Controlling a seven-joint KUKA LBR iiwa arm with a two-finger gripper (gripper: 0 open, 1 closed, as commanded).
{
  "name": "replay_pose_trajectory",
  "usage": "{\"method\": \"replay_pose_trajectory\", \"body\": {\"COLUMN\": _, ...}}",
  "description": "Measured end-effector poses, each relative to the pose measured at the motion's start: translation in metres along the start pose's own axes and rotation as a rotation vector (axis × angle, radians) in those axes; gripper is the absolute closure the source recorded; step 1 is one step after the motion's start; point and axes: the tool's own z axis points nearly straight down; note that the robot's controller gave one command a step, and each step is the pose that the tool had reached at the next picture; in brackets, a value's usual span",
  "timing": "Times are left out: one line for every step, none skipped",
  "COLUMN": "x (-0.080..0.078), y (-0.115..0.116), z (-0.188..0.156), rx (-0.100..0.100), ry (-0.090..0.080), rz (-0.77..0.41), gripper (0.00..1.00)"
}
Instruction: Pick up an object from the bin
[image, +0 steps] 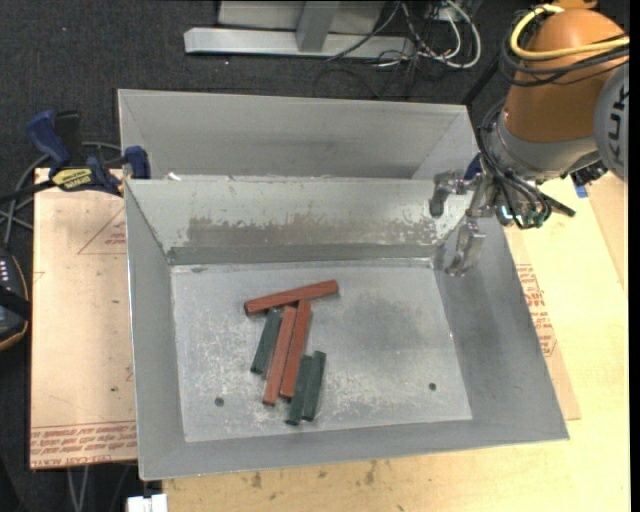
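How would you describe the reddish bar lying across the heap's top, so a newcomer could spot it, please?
In the grey metal bin, find the small heap of bars left of the floor's centre. The reddish-brown bar caps its far end. It alone lies crosswise; the other reddish bars and dark green bars run toward the near wall.

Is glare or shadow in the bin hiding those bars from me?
Camera view: no; floor light is even, the red-brown bars and dark green bars cast thin shadows, dull sheen sits on the back wall of the bin, the gripper hangs apart at the back right.
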Motion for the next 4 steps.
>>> {"method": "replay_pose_trajectory", "body": {"x": 0.029, "y": 0.079, "z": 0.178, "rx": -0.001, "ry": 0.001, "rz": -0.053, "gripper": 0.0}}
{"method": "replay_pose_trajectory", "body": {"x": 0.028, "y": 0.164, "z": 0.141, "rx": -0.002, "ry": -0.011, "rz": -0.178, "gripper": 0.0}}
{"method": "replay_pose_trajectory", "body": {"x": 0.008, "y": 0.184, "z": 0.138, "rx": 0.001, "ry": -0.01, "rz": -0.253, "gripper": 0.0}}
{"method": "replay_pose_trajectory", "body": {"x": 0.012, "y": 0.183, "z": 0.173, "rx": 0.0, "ry": -0.002, "rz": -0.212, "gripper": 0.0}}
